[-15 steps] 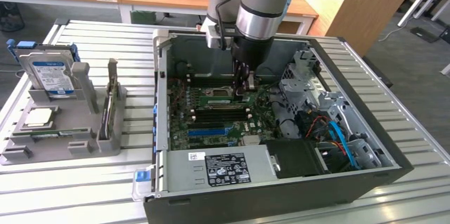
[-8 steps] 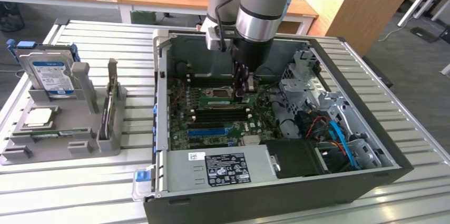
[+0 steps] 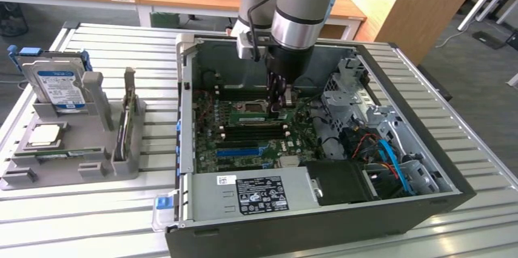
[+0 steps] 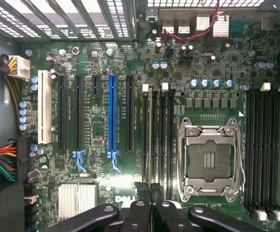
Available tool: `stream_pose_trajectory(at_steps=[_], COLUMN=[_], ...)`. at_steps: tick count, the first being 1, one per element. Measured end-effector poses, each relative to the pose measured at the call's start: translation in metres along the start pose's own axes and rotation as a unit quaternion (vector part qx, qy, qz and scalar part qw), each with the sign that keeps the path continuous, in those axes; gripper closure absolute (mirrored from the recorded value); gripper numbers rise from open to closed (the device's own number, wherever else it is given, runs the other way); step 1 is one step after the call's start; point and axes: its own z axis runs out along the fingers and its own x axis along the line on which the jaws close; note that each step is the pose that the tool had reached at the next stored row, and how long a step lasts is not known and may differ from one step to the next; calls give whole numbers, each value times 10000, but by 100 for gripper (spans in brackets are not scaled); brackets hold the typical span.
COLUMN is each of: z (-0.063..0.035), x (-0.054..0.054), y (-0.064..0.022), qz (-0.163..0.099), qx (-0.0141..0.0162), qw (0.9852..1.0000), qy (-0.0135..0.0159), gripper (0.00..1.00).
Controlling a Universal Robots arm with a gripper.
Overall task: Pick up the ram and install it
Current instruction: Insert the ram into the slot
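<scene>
On the worktop (image 3: 97, 221) at the exterior view's left, a grey holder (image 3: 97, 167) carries the hard drive (image 3: 60, 85), close beside the open computer case (image 3: 453, 185). Inside the case the gripper (image 3: 279, 111) (image 4: 151, 189) is clamped on the ram (image 4: 151, 135). The ram shows edge-on as a thin green strip among the black memory slots (image 4: 166, 140), just beside the CPU socket (image 4: 210, 157).

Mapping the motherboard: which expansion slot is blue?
The long blue slot, flanked by black slots; every other one is black except the white slot.
</scene>
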Motion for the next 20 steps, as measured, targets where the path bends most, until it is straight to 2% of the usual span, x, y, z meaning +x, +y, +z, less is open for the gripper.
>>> stream_pose_trajectory(at_steps=[20], z=[53], x=[-1], y=[0], qz=[0], qx=[8], qw=[10000], qy=[0], gripper=[88])
